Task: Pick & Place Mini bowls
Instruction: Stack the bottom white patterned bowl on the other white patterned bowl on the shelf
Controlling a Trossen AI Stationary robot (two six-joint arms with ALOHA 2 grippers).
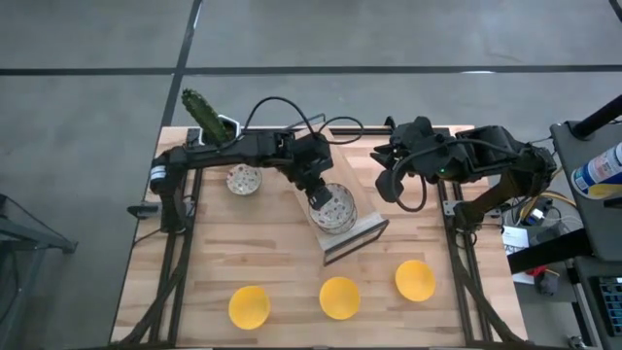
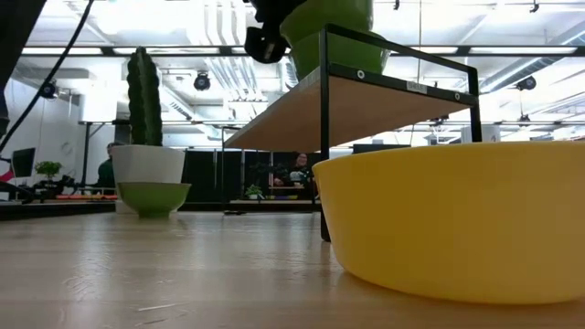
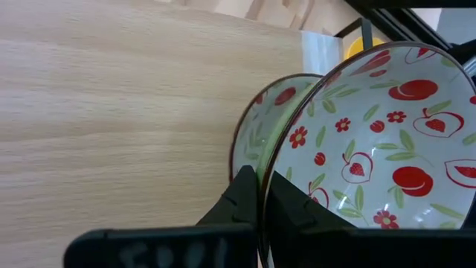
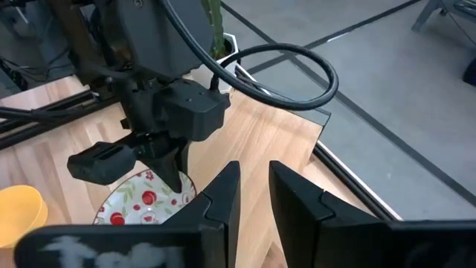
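Observation:
My left gripper (image 1: 318, 192) is shut on a green mini bowl (image 1: 333, 207) with a white, red-speckled inside, above a small wooden shelf (image 1: 362, 233). A second speckled bowl (image 3: 256, 126) sits right beneath it on the shelf top; whether the two touch I cannot tell. A third speckled bowl (image 1: 243, 180) stands on its base on the table, near the cactus pot (image 1: 208, 119). Three yellow bowls (image 1: 249, 305), (image 1: 339, 297), (image 1: 415, 279) stand along the near edge. My right gripper (image 4: 253, 195) hovers nearly shut to the shelf's right and touches nothing. My left gripper holds the upper speckled bowl by its rim (image 3: 262, 195), pinched with one finger (image 3: 294, 212) inside the bowl and the other (image 3: 239, 195) outside. The fingers come from above, pointing down. The bowl sits tilted over the second bowl on the shelf top.
The shelf has a black metal frame (image 2: 475, 96) and stands at mid-table, raised on legs. The white cactus pot (image 2: 146, 163) stands at the far left corner. Bare wood lies between the shelf and the yellow bowls. A yellow bowl (image 2: 457, 224) fills the low view's foreground.

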